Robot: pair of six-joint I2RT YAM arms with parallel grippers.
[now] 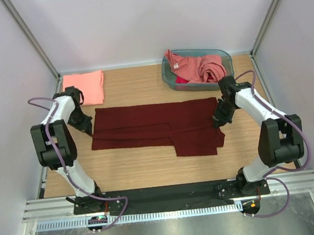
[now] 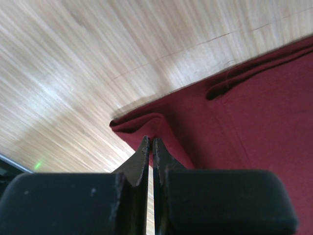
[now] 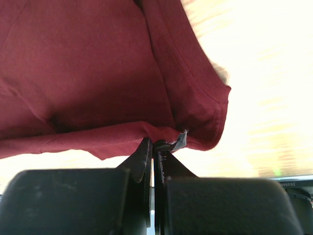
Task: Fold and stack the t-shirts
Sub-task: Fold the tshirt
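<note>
far left, behind the maroon shirt's (image 1: 152,130) left end, a folded pink shirt (image 1: 83,87) lies flat. left gripper (image 2: 149,143) is at the maroon shirt's left edge, jaws clamped tight on a bunched corner of the cloth. the maroon shirt is spread across the table (image 1: 140,169), folded into a long band, with a flap sticking out on its near right side. right gripper (image 3: 152,143) is at that shirt's right edge, jaws pinched on the hem. behind its right end, a basket (image 1: 166,77) holds crumpled pink shirts (image 1: 199,66).
</note>
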